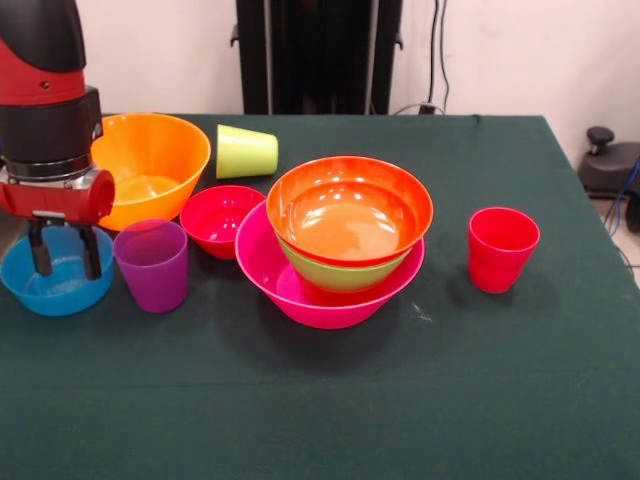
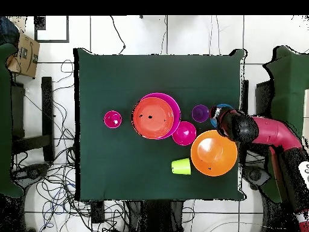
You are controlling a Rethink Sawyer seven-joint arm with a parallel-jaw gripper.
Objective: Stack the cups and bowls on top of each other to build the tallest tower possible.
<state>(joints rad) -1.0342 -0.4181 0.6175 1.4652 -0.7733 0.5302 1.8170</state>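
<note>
My gripper point(image 1: 65, 262) is open, its fingers point(image 1: 92, 254) reaching down into or just above the small blue bowl point(image 1: 52, 285) at the table's left edge. The purple cup point(image 1: 152, 265) stands upright right beside it. The tower has the pink bowl point(image 1: 300, 295) lowest, the green bowl point(image 1: 340, 275) in it, and the orange-red bowl point(image 1: 350, 212) on top. The small red bowl point(image 1: 218, 218) and the large yellow-orange bowl point(image 1: 150, 160) sit behind. The lime green cup point(image 1: 246, 152) lies on its side. The red cup point(image 1: 502, 248) stands alone at the right.
In the overhead view my arm point(image 2: 265, 130) covers part of the blue bowl point(image 2: 218, 108), next to the purple cup point(image 2: 200, 113). The tower point(image 2: 152, 118) stands mid-table. Green cloth point(image 1: 320, 400) covers the table. A black post stands behind it.
</note>
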